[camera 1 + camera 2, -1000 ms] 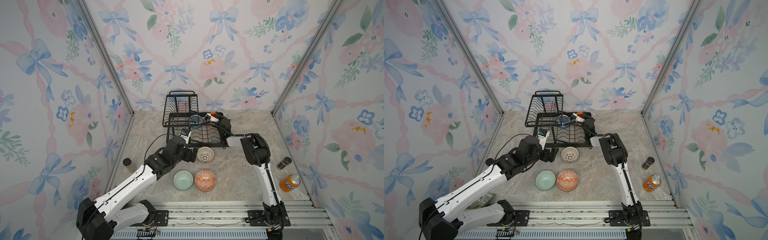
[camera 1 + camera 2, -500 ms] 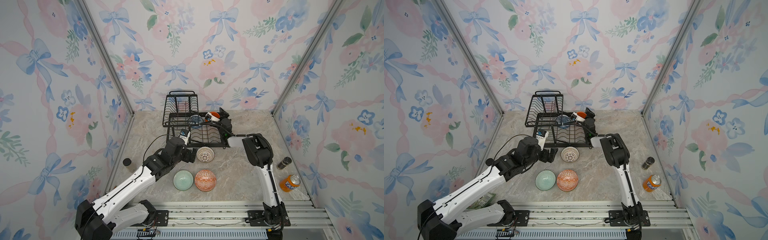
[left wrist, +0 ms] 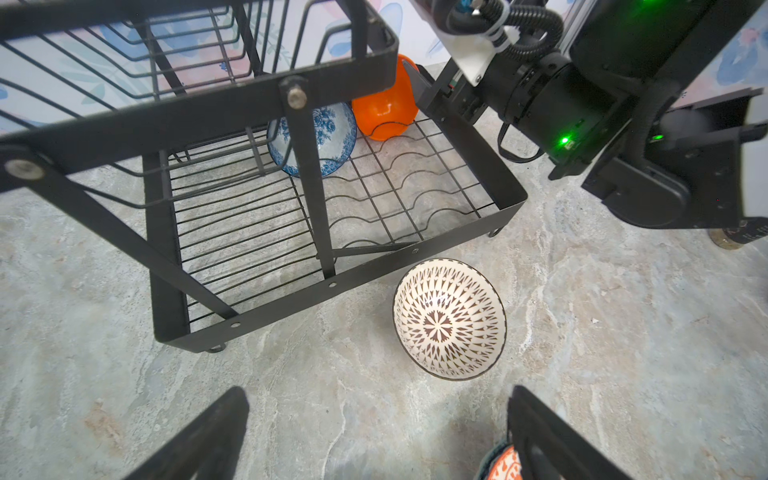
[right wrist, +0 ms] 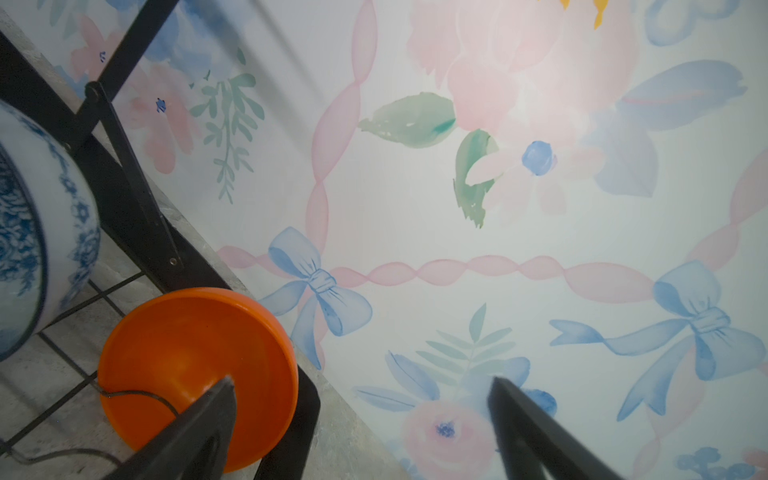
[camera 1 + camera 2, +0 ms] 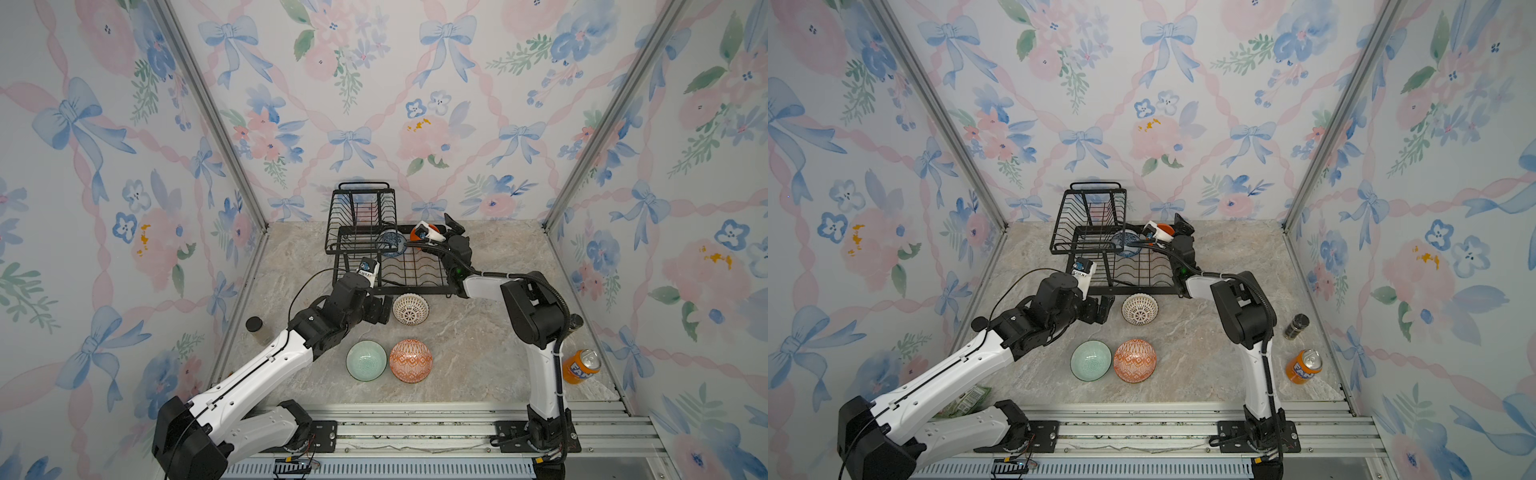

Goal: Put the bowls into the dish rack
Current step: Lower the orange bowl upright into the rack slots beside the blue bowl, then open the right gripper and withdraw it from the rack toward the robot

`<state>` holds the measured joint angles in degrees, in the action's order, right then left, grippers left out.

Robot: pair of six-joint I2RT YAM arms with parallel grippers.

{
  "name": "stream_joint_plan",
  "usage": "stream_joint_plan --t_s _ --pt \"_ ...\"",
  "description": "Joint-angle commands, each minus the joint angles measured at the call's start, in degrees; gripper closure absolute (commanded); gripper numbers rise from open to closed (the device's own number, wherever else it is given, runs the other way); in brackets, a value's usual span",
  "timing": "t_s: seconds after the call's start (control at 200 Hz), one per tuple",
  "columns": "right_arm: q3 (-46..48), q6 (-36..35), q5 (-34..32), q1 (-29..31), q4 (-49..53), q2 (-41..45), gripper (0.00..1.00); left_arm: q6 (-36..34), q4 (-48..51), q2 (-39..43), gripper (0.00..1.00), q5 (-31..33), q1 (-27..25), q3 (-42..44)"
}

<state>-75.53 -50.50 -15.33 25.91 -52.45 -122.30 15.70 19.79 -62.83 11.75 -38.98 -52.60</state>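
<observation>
The black wire dish rack (image 5: 407,289) (image 5: 1133,289) stands at the back of the table. A blue-patterned bowl (image 5: 390,243) (image 3: 336,137) and a plain orange bowl (image 5: 1168,228) (image 4: 187,353) lean on edge in its lower tray. My right gripper (image 5: 436,228) (image 4: 361,382) is open at the rack's far right corner, one finger across the orange bowl's rim. My left gripper (image 5: 380,309) (image 3: 378,395) is open and empty just left of the white lattice bowl (image 5: 410,308) (image 3: 449,318). The celadon bowl (image 5: 366,360) and the orange-white bowl (image 5: 410,360) sit side by side nearer the front.
An orange soda can (image 5: 581,365) (image 5: 1303,365) and a dark jar (image 5: 1296,326) stand by the right wall. By the left wall there is a small jar (image 5: 255,328). The right arm's elbow (image 5: 536,311) hangs over the table's right half. Metal rails (image 5: 415,419) run along the front.
The right gripper has opened and let go of the orange bowl, which now leans in the rack's far right corner. The left arm has barely moved.
</observation>
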Motion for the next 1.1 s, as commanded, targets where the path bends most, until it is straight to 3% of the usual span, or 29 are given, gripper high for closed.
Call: stream_joint_plan --t_s 0.0,0.31,0.59,0.855,1.095 --pt "2.6 5.4 -2.1 0.7 3.4 5.3 0.03 0.6 -0.9 0.0 0.02 0.3 0.5 1.2" --pt "11.7 17.6 -6.9 3.1 12.1 17.3 0.03 0.7 -1.1 -0.7 0.02 -0.4 0.6 0.8" --pt "15.0 33.2 -9.7 5.3 32.8 32.0 0.03 1.3 -1.0 0.2 0.02 -0.9 0.6 0.9" --pt "14.6 50.3 -0.2 5.7 56.8 44.2 0.03 1.9 -1.2 1.2 0.02 -1.3 0.6 1.8" --pt "16.0 55.4 2.0 6.6 69.5 48.3 0.03 3.3 -3.2 0.9 0.02 -2.9 0.6 3.8"
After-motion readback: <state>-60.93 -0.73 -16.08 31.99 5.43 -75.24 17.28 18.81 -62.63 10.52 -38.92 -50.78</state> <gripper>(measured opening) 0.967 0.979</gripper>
